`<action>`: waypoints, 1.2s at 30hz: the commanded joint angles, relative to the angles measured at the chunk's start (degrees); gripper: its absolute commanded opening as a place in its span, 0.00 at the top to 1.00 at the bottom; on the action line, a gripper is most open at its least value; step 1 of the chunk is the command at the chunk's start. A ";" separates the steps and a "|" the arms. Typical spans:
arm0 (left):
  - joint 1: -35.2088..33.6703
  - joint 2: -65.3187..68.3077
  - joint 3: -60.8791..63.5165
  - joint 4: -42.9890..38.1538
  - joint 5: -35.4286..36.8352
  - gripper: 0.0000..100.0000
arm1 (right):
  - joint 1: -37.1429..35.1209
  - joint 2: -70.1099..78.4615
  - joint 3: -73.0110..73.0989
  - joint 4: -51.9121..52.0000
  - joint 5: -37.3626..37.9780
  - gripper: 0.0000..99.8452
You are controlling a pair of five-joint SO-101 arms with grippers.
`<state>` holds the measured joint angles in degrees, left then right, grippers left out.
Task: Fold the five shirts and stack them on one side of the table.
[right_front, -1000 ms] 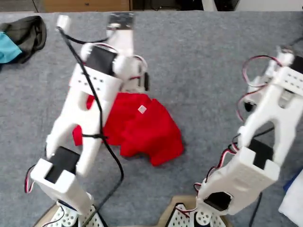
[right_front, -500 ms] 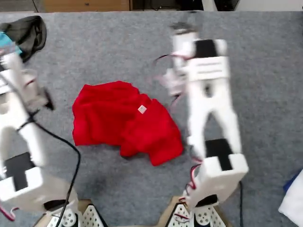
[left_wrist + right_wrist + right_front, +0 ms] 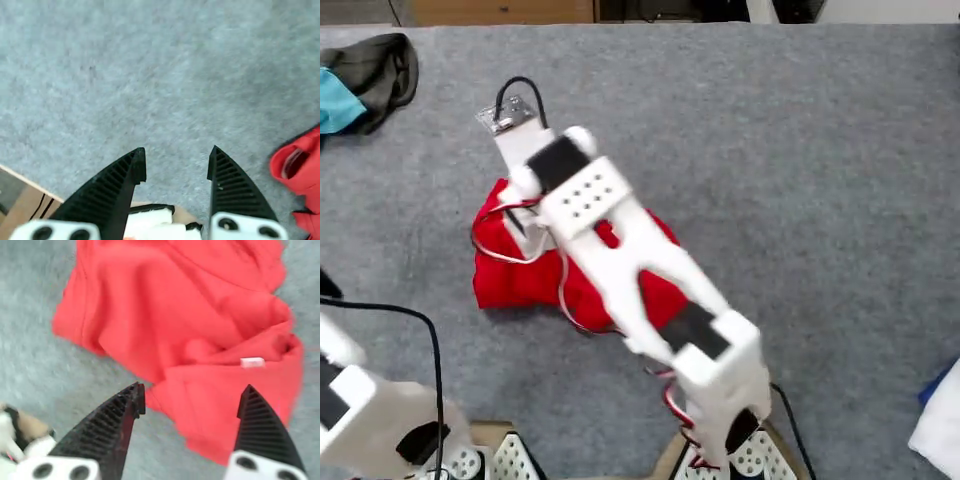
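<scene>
Much of red shirt [image 3: 510,275] hidden under right arm [image 3: 620,240]; right gripper [image 3: 192,389] spread.

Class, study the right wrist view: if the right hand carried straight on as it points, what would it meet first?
The right hand, open, would most likely meet the red shirt crumpled directly ahead; depth is unclear.
</scene>
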<state>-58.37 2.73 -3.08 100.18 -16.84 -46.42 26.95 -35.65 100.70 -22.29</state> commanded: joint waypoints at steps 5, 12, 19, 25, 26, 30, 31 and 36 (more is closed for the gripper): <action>-5.71 -7.78 6.59 -1.58 -4.40 0.79 | -1.71 13.93 -20.53 0.62 -9.41 0.69; -5.98 -20.88 15.65 -4.84 -4.48 0.79 | -5.76 24.48 -30.11 0.70 -12.66 0.69; -6.15 -30.64 26.20 -4.92 -4.48 0.79 | -6.29 34.15 -37.32 0.53 -14.15 0.69; -6.33 -38.46 32.62 -4.92 -4.48 0.79 | -6.02 43.56 -43.47 0.53 -14.07 0.76; -6.33 -39.78 33.41 -4.92 -4.48 0.79 | -5.93 45.05 -44.88 0.53 -14.07 0.81; -6.33 -44.88 35.96 -4.92 -4.48 0.79 | -4.09 49.98 -50.77 0.62 -13.98 0.98; -6.15 -46.02 36.57 -4.92 -4.48 0.79 | -3.56 50.95 -52.44 0.70 -13.80 0.99; -6.24 -50.59 39.12 -8.18 -4.48 0.79 | 0.13 51.30 -55.52 0.97 -13.45 0.99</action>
<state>-64.09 -45.10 35.25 94.29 -20.70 -48.97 78.37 -88.22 101.32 -35.74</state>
